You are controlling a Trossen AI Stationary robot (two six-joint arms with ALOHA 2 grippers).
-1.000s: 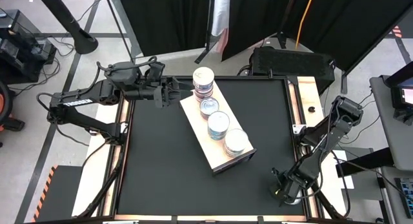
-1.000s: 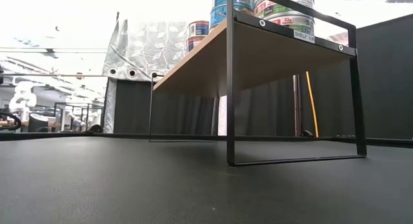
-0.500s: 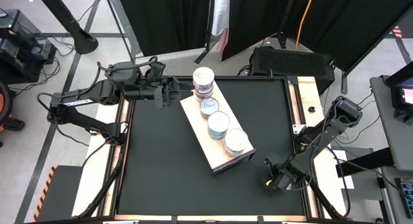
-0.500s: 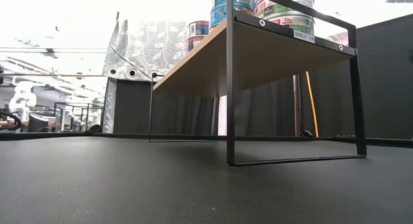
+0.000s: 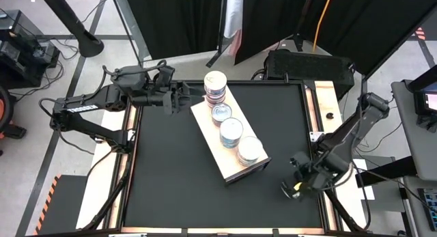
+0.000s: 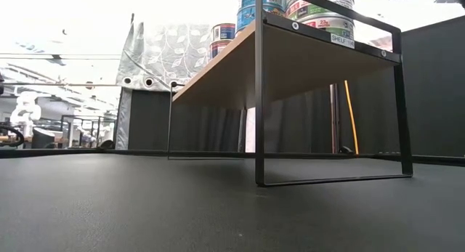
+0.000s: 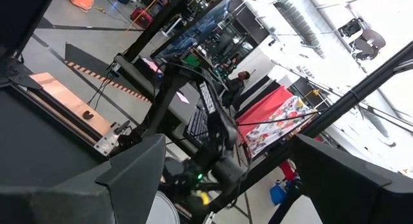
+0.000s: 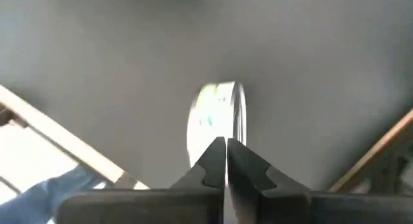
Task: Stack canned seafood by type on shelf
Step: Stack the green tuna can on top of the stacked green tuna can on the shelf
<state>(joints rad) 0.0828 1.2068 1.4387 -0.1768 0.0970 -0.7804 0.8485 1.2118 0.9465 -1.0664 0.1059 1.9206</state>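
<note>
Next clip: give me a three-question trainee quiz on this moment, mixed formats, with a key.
1. True or false: the right gripper is shut and sits off the shelf, near the table's right edge.
2. Multiple choice: how many stacks of tins stand on the shelf in the high view? A) two B) four C) seven
3. Fill in: the left gripper is open and hovers beside the shelf's ____ end, next to the far stack.

Key: 1 true; 2 B; 3 far
</note>
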